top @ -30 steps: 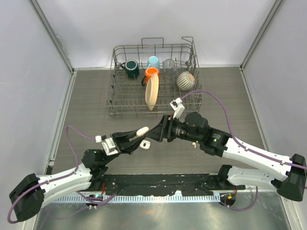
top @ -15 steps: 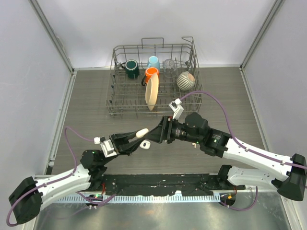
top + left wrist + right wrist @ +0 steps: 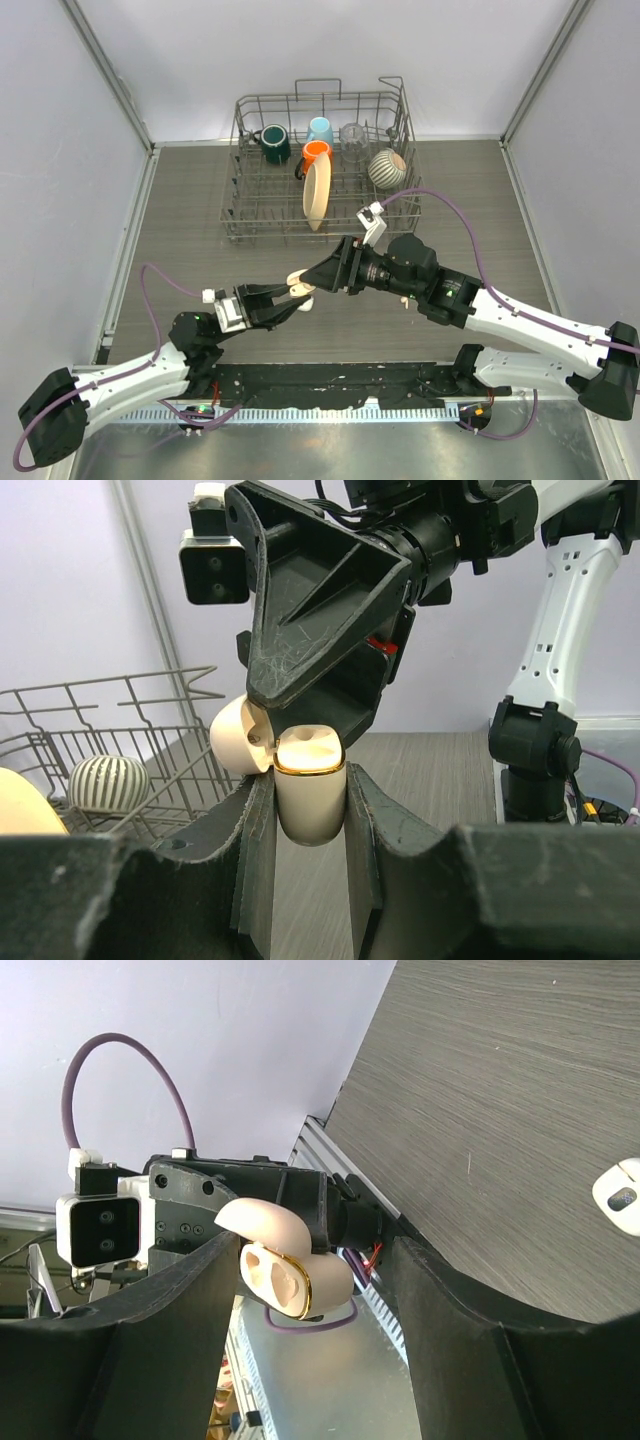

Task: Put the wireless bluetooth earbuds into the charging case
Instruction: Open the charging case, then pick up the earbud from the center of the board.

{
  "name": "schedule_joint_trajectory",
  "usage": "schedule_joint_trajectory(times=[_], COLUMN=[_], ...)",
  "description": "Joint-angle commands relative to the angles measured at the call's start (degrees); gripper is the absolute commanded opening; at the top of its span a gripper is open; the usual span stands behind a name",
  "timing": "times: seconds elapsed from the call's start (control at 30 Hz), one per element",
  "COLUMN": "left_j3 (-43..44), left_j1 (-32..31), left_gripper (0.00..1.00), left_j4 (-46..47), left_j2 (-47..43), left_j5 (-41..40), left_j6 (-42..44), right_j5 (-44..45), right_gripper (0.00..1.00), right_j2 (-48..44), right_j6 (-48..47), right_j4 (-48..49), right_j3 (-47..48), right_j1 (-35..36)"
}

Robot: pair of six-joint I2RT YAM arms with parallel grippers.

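My left gripper [image 3: 310, 815] is shut on a beige case [image 3: 310, 795] with a gold rim. It holds the body upright above the table, the lid hinged open to the left. Both sockets of the beige case [image 3: 285, 1278] look empty. My right gripper [image 3: 308, 1258] is open, one finger on each side of that case, and I see no contact. From above the two grippers meet at mid-table, left gripper [image 3: 292, 295] under right gripper [image 3: 318, 278]. A small white thing with a dark spot lies on the table near the middle. One earbud lies on the table beside the right gripper.
A wire dish rack [image 3: 322, 165] stands at the back. In it are a dark green mug [image 3: 274, 143], an orange mug [image 3: 315, 152], a blue mug [image 3: 320, 129], a striped bowl [image 3: 386, 167] and an upright beige plate [image 3: 316, 193]. Grey walls close both sides.
The left gripper has carried the beige case a little nearer the table's front edge. The right gripper's fingers have hardly moved and now straddle it. Neither gripper has opened or closed.
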Motion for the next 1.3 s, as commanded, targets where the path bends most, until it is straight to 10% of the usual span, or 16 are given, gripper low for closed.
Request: schedule_joint_trajectory(times=[0.0, 0.63, 1.27], left_j3=[1.85, 0.53, -1.22], left_j1=[-0.55, -0.46, -0.46], left_gripper=[0.00, 0.00, 0.00], left_j4=[1.55, 2.33, 0.94], left_j2=[-0.29, -0.82, -3.98], left_j5=[1.63, -8.06, -6.67], left_j6=[1.07, 1.78, 5.45], right_j5=[2.40, -2.01, 43.16], right_gripper=[0.68, 0.68, 0.86], right_j2=[-0.84, -6.47, -19.04], right_j6=[0.77, -1.95, 2.52], right_j4=[4.36, 0.85, -37.55], right_j3=[0.75, 0.57, -0.04], right_j1=[-0.72, -1.42, -2.47])
